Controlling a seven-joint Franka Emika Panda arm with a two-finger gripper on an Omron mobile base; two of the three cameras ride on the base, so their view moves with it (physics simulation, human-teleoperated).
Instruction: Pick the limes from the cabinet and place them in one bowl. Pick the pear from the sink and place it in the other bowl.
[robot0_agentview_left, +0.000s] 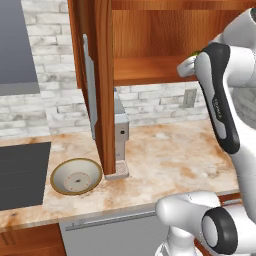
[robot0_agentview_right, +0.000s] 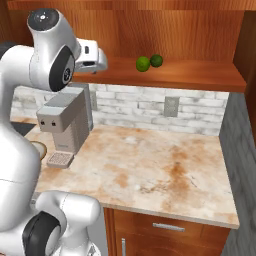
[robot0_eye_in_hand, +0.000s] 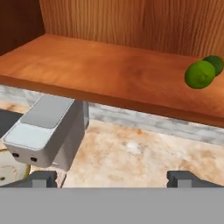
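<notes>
Two limes (robot0_agentview_right: 143, 63) (robot0_eye_in_hand: 199, 74) lie side by side on the plank shelf of the cabinet (robot0_agentview_right: 190, 75), the second lime (robot0_agentview_right: 156, 60) (robot0_eye_in_hand: 214, 63) just behind the first. My gripper (robot0_agentview_right: 101, 61) (robot0_eye_in_hand: 113, 179) hovers at the shelf's front edge, to the left of the limes and well apart from them. It is open and nothing is between its fingers. The shallow cream bowl (robot0_agentview_left: 76, 176) with the olive-gold rim sits on the counter below, left of the open cabinet door (robot0_agentview_left: 95, 85). The pear, the sink and the other bowl are out of view.
A grey coffee machine (robot0_agentview_right: 65, 122) (robot0_eye_in_hand: 43, 131) stands on the counter under the shelf's left end, beside the bowl. A dark cooktop (robot0_agentview_left: 20, 175) lies at the far left. The speckled counter (robot0_agentview_right: 160, 170) stretches to the right below the shelf.
</notes>
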